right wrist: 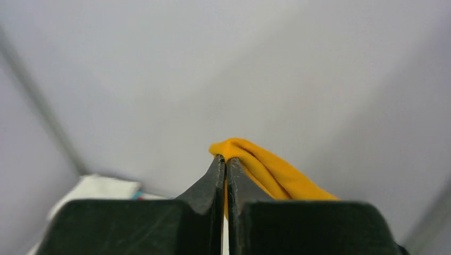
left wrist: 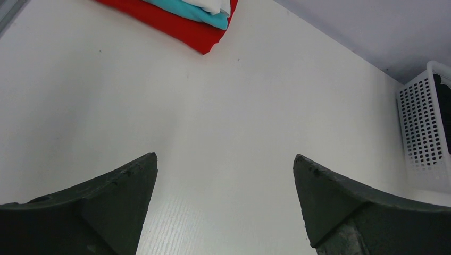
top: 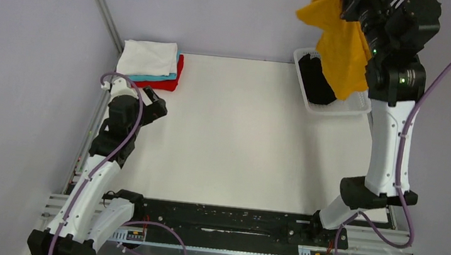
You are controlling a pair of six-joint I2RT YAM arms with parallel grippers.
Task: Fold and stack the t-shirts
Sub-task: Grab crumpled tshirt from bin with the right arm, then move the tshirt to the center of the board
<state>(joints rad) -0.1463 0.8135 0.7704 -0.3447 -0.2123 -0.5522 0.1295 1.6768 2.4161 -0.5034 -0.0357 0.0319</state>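
Mustard-orange t-shirt (top: 343, 51) is held aloft at the upper right of the top view, pinched by the tightly closed right end effector (right wrist: 224, 162) above the basket (top: 359, 105), in which the black t-shirt (top: 314, 80) is contained. The left end effector (left wrist: 225, 159) is spread wide and empty over the counter (top: 240, 142), near the white, teal and red t-shirts (top: 150, 62) stacked at upper left.

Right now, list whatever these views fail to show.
Black shirt in the basket: top view, partly covered by the hanging mustard shirt.
Teal shirt: top view, only an edge shows under the white shirt.
Mustard shirt's body: right wrist view, hidden behind the right claw.
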